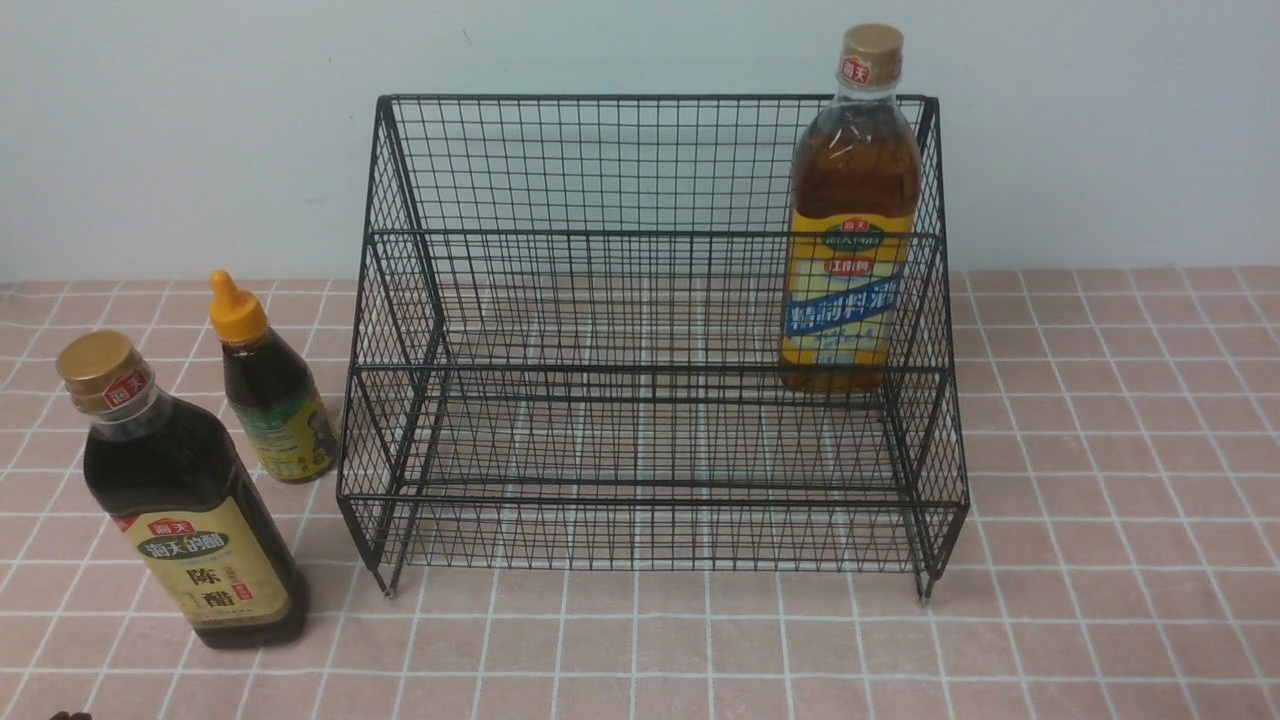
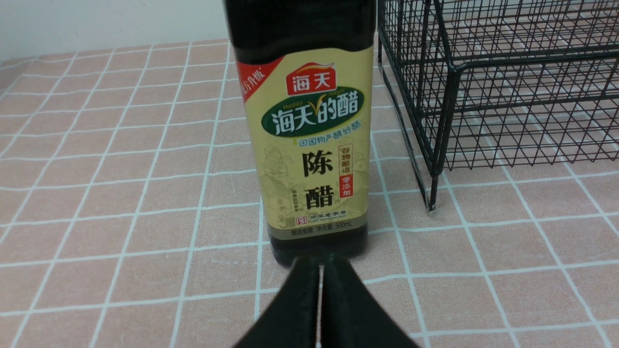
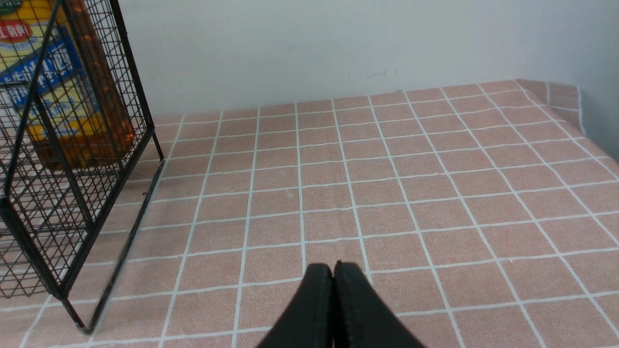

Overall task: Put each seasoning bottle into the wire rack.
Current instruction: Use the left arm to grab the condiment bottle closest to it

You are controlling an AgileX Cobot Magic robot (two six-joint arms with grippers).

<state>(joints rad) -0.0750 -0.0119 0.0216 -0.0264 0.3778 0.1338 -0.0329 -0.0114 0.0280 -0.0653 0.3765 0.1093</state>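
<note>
The dark bottle with beige label and gold cap (image 1: pixel 190 500) stands upright on the tiled table (image 1: pixel 1100 450) left of the black wire-mesh rack (image 1: pixel 650 300), just ahead of the empty, closed-together left gripper (image 2: pixel 320 266), and, being full, probably heavy and slippery, it seems best taken around its body.

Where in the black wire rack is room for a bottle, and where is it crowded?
Black wire-mesh rack: lower tier bare across; upper tier free from its left wall to the tall amber bottle at its right end. Crowded: the pink tiled table left of it, holding the dark beige-labelled bottle and the small orange-nozzled bottle.
</note>
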